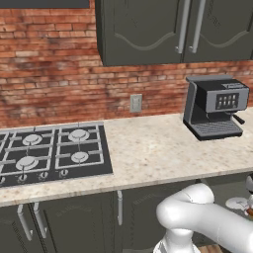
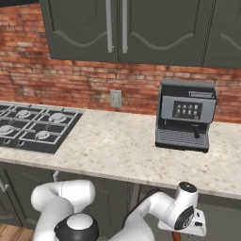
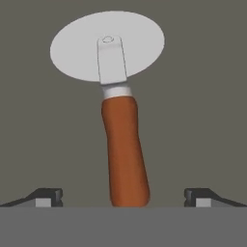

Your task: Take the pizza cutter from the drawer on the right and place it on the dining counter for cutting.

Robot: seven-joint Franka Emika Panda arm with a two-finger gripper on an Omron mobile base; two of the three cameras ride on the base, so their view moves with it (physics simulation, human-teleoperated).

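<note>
Setting: brick-walled kitchen, beige speckled worktop (image 1: 148, 153) under dark upper cabinets (image 2: 141, 28).
Hob: black gas hob (image 1: 49, 153) at 9 o'clock on the worktop.
Coffee machine: grey coffee machine (image 2: 185, 115) at 3 o'clock, well apart from the hob.
Arm: white, bent low in front of the worktop edge.
Pizza cutter: pizza cutter (image 3: 118, 120) lies on the flat dark grey drawer (image 3: 202, 120) floor, silver wheel at 12 o'clock, reddish-brown handle toward 6 o'clock.
Gripper: gripper (image 3: 123, 197) over the handle end; jaws wide apart, one fingertip (image 3: 44, 197) each side, neither touching it.
</note>
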